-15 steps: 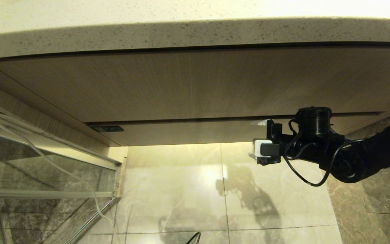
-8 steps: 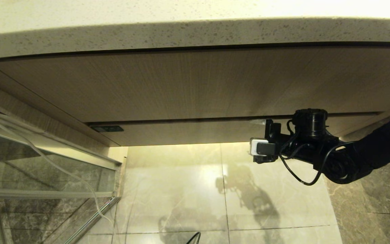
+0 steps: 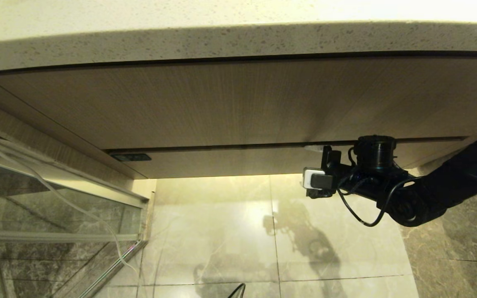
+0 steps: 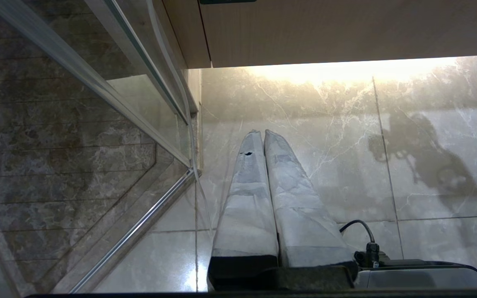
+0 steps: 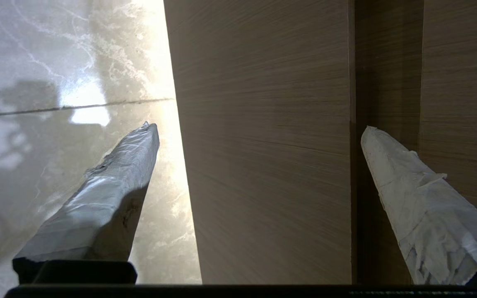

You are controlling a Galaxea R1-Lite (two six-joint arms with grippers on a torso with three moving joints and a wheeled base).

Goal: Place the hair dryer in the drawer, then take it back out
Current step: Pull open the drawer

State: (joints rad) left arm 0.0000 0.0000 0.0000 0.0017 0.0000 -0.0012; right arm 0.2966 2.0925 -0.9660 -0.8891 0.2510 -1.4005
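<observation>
The drawer is shut; its narrow wood-grain front (image 3: 222,162) runs under the taller wood panel (image 3: 230,103). My right gripper (image 3: 311,167) is open at the right part of that front. In the right wrist view the drawer front (image 5: 263,145) lies between the two taped fingers; one fingertip (image 5: 147,136) is past its lower edge over the floor, the other (image 5: 373,140) is at the dark gap under the taller panel (image 5: 462,82). The hair dryer is out of view. My left gripper (image 4: 263,132) hangs parked over the floor, shut and holding nothing.
A speckled stone countertop (image 3: 238,41) overhangs the cabinet. A glass shower partition with a metal rail (image 3: 110,265) and a thin white cord (image 3: 56,194) stand at the left. Glossy marble floor tiles (image 3: 222,231) lie below.
My right arm has shifted a little to the left and down along the drawer front, and its gripper has stayed open. The left arm has not moved.
</observation>
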